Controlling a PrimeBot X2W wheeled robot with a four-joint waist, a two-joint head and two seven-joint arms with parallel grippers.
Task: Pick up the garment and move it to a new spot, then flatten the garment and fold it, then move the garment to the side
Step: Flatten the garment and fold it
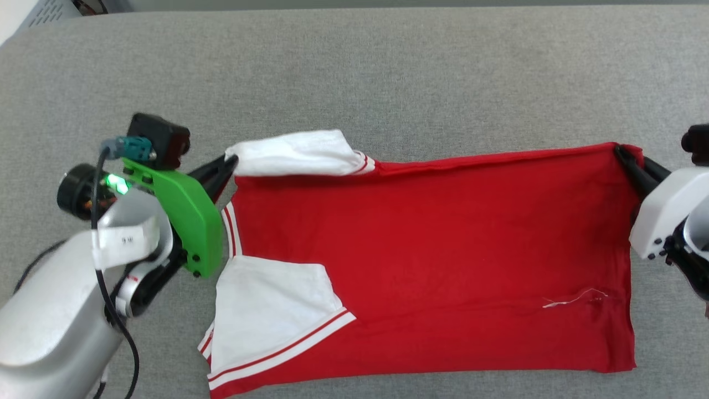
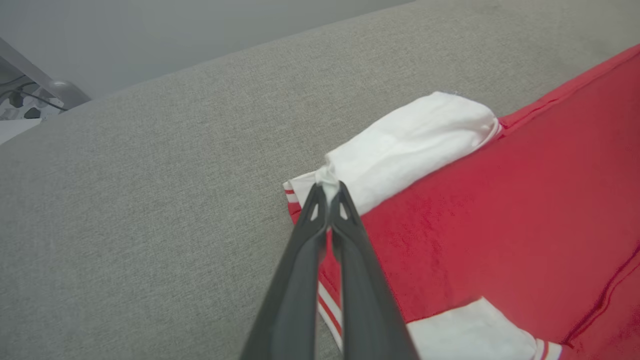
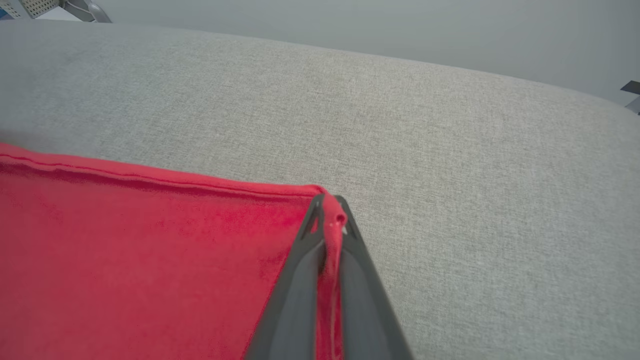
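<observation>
Left gripper (image 2: 329,187) is pinched tight on the corner of the far sleeve (image 2: 405,145), at the shoulder end. right gripper (image 3: 330,206) is clamped on the far hem corner, with red cloth bunched between its fingers.

garment (image 1: 443,233) lies spread across the grey cushion (image 1: 388,72), collar end towards the left arm and hem towards the right. Far edge is pulled straight between the two grips. Both white sleeves are tucked in on top of the red body, and the near sleeve (image 1: 266,310) lies flat. loose thread (image 1: 576,299) near the hem is harmless.

My read: this is a fold of the far edge over to the near edge. To do it well:
- lift both ends together, keeping them level
- hold the tension so the middle doesn't sag
- carry the edge over low
- line it up with the near edge before letting go
- watch the far sleeve, since the grip is on thin cloth and may slip
</observation>
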